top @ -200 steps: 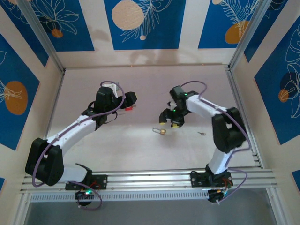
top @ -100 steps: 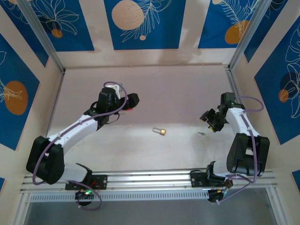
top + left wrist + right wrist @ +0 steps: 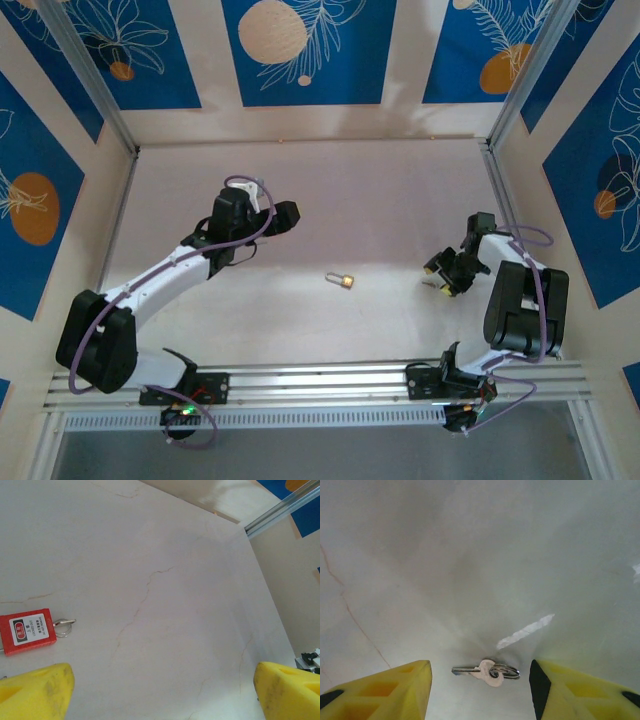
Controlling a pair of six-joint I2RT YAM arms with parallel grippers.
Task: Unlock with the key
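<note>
The right tool [image 3: 480,692], open and holding nothing, straddles the key [image 3: 487,670], not touching it.

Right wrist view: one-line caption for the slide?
Open right end effector framing the small silvery metal key with wire ring, flat on the pale table.

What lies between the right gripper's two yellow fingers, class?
The key, flat on the table, touching neither finger of the open right gripper; the right wrist view shows it.
</note>
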